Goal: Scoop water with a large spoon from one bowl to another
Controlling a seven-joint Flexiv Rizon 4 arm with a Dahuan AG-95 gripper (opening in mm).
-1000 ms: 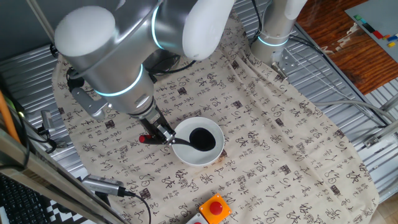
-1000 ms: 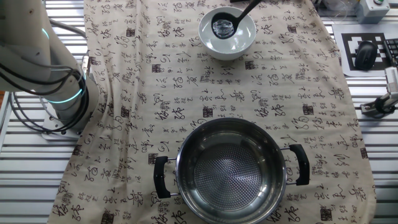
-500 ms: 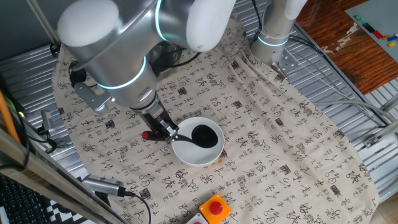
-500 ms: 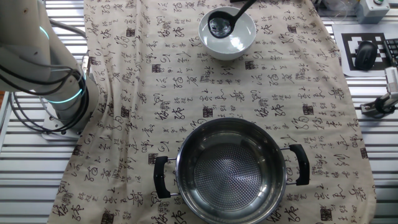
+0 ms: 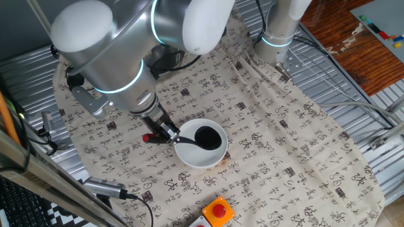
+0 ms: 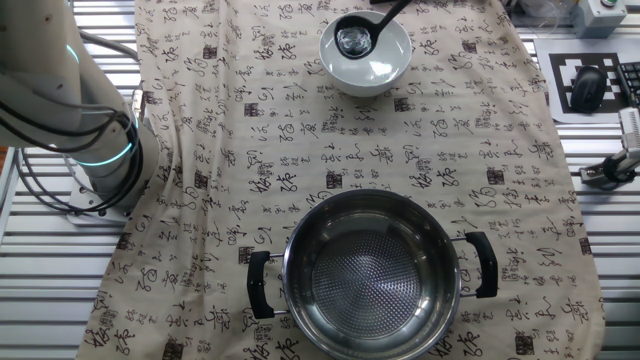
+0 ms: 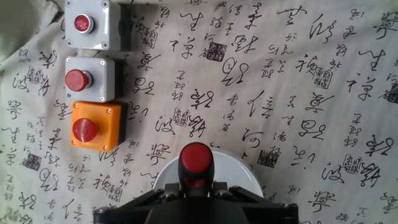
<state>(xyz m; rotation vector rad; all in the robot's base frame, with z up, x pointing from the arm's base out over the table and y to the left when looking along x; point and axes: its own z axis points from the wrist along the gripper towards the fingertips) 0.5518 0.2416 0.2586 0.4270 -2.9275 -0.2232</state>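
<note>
The white bowl [image 5: 192,157] stands on the patterned cloth; it also shows in the other fixed view [image 6: 385,72] and in the hand view [image 7: 239,177]. My gripper [image 5: 165,133] is shut on the handle of the black ladle, near its red end [image 5: 147,137], which fills the hand view's bottom middle [image 7: 196,159]. The ladle's scoop [image 5: 207,137] sits in the bowl, holding water [image 6: 354,38] at about rim height. The steel pot [image 6: 370,270] with two black handles stands at the near side of the other fixed view, looking empty.
Three button boxes lie on the cloth in the hand view: two grey [image 7: 90,23] [image 7: 90,79] and one orange [image 7: 96,124]. The orange one shows near the bowl in one fixed view [image 5: 218,211]. The arm's base [image 6: 95,150] stands at the cloth's left edge.
The ladle's scoop has risen slightly in the bowl and shifted toward the bowl's far left rim. The arm's body has swung a little.
</note>
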